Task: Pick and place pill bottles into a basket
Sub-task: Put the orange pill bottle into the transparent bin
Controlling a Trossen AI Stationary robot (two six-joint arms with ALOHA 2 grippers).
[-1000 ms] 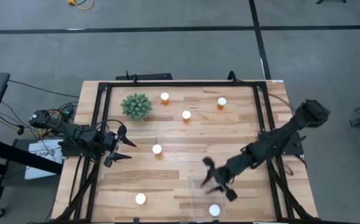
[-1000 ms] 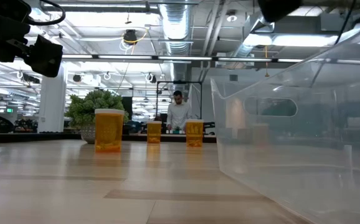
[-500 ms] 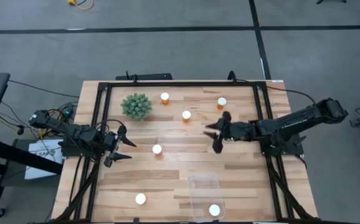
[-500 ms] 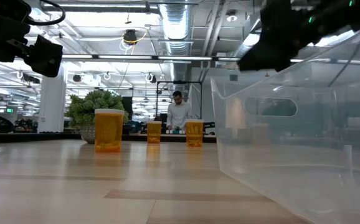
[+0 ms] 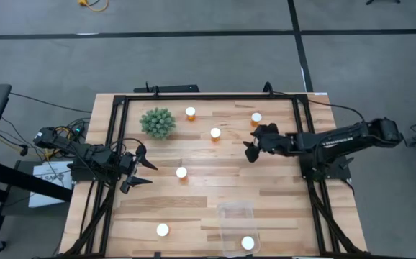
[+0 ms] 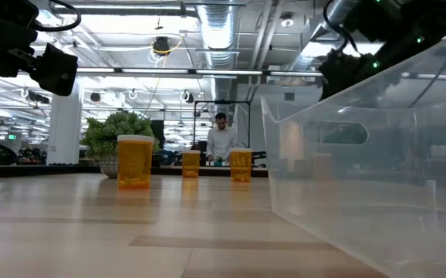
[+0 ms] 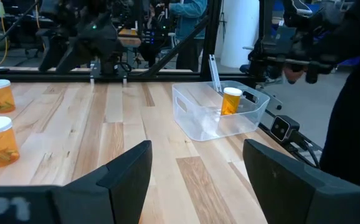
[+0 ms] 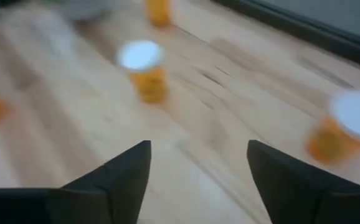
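You are reaching: right hand (image 5: 252, 146), spread and empty, is nearing the upper-right bottle (image 5: 256, 119); next, straddle its cap.

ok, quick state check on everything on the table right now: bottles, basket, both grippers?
Basket: upright at the near edge, one pill bottle standing inside.
Five other pill bottles: upright on the table, capped, outside the basket.
Plant: upright near the far left corner.
Left gripper: open, empty, parked at the left edge.
Right gripper: open, empty, above the table near the far right bottle.
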